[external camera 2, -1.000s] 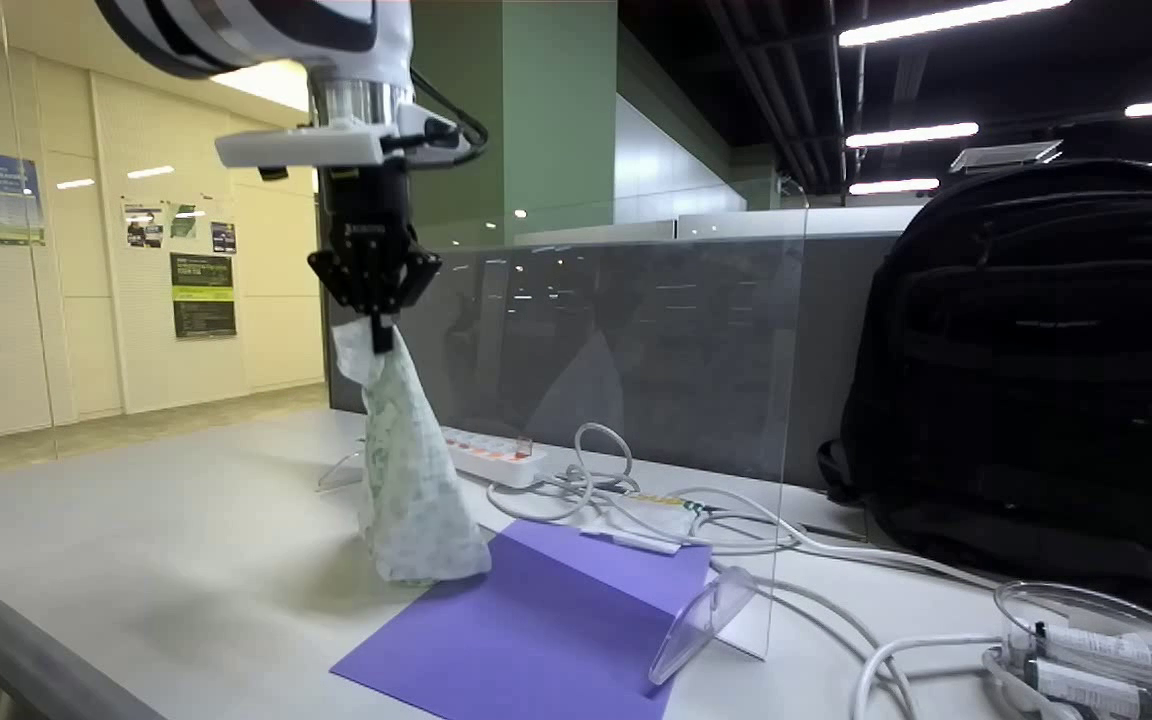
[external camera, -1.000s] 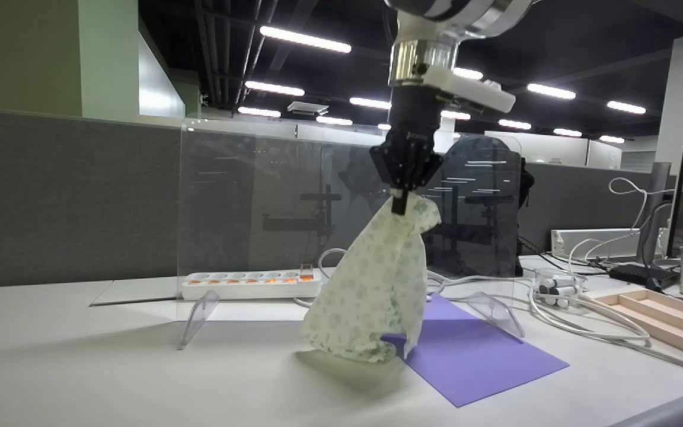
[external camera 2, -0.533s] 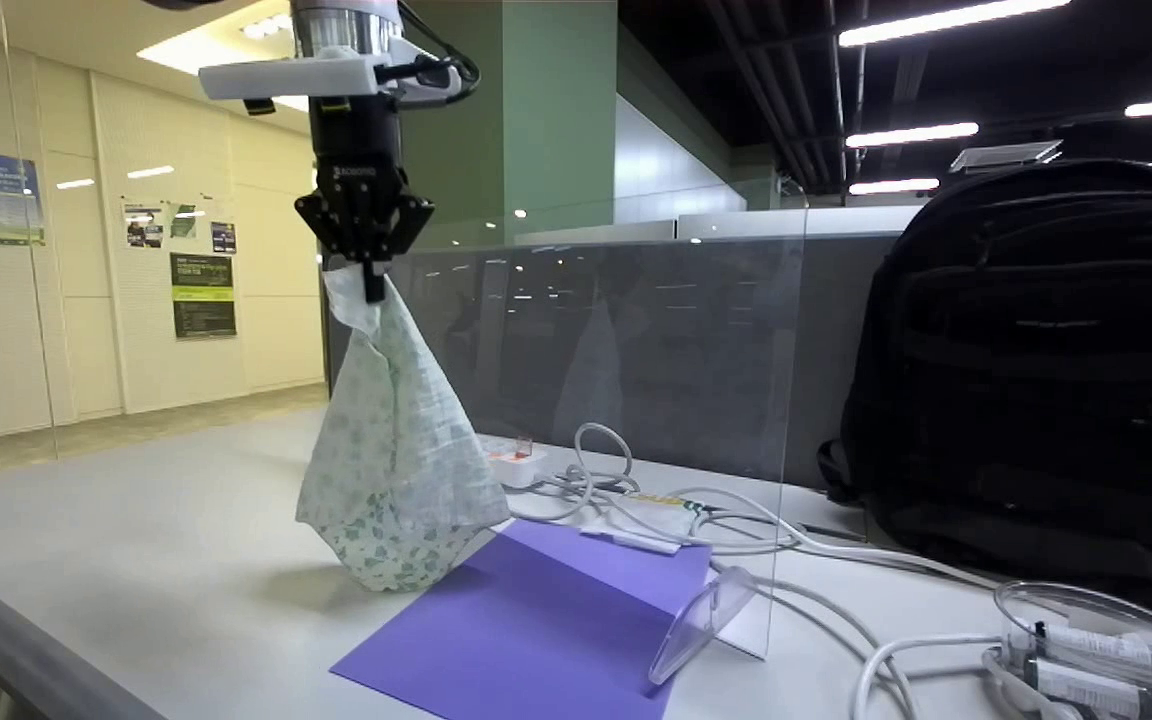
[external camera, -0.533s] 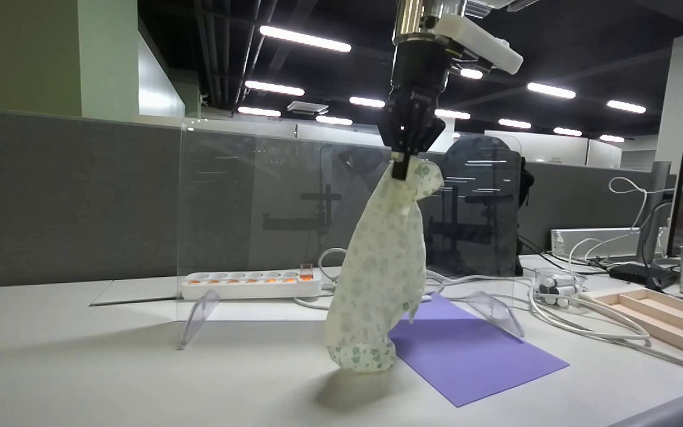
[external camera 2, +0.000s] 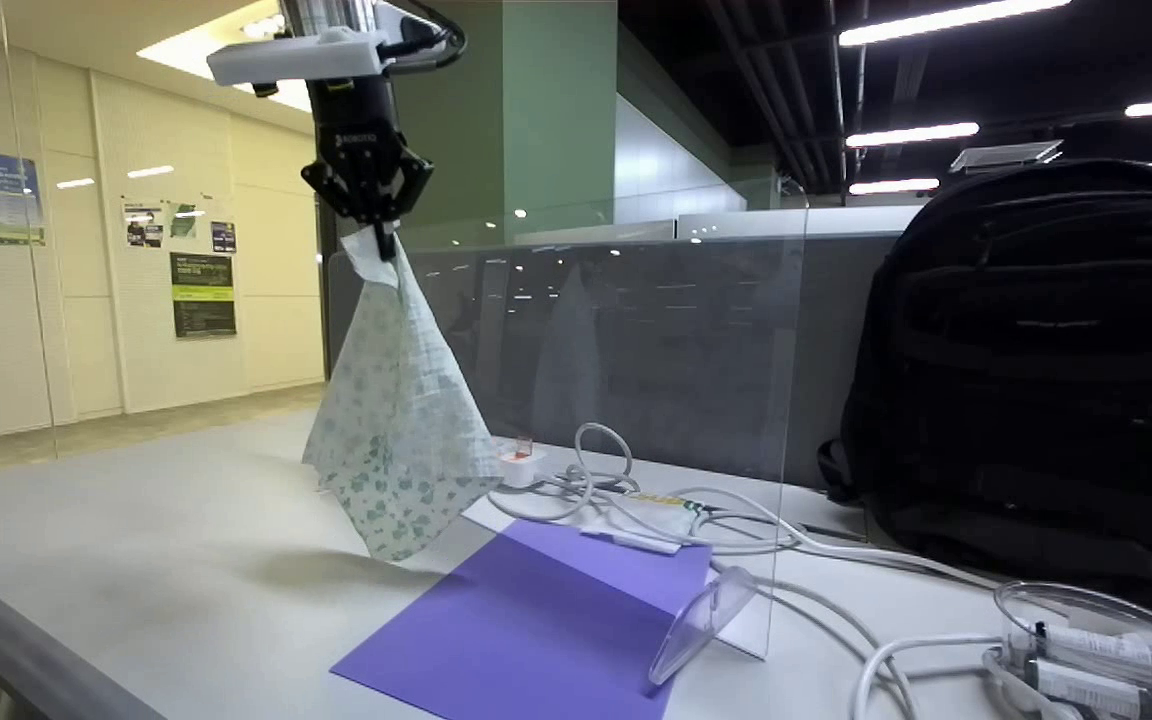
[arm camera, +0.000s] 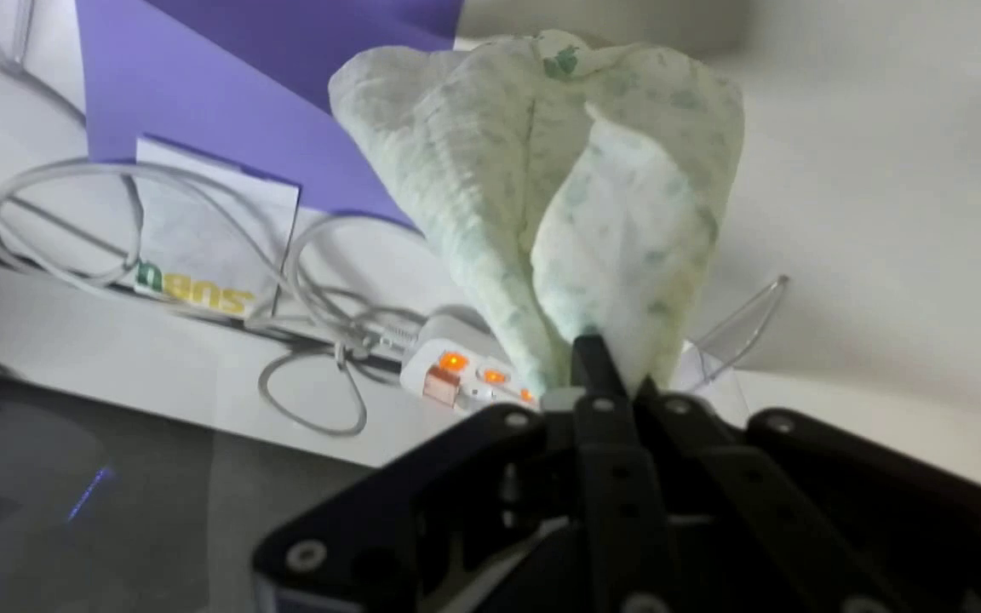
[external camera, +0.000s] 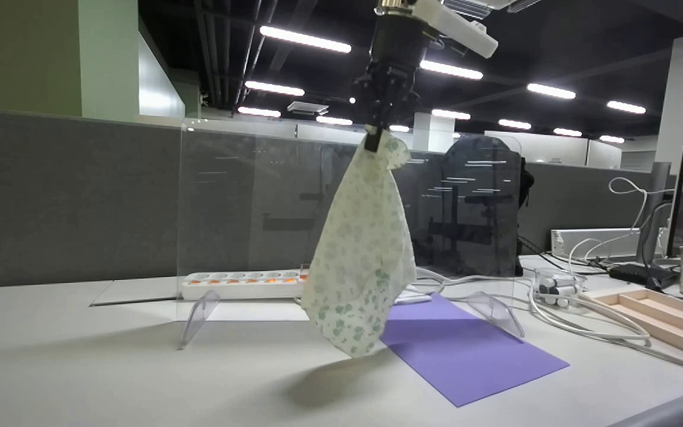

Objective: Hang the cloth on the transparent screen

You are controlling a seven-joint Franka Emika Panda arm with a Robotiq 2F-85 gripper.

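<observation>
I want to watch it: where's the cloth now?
In an exterior view, the cloth hangs mid-picture from the gripper, in front of the screen, its lower tip left of the purple sheet.

In the wrist view, left of the gripper (arm camera: 618,375), upside-down yellow letters (arm camera: 206,295) on a white paper (arm camera: 184,238) spelled SUB, a green letter (arm camera: 150,275) beside them unclear; the posters (external camera 2: 203,318) left of the gripper in an exterior view were illegible.
</observation>
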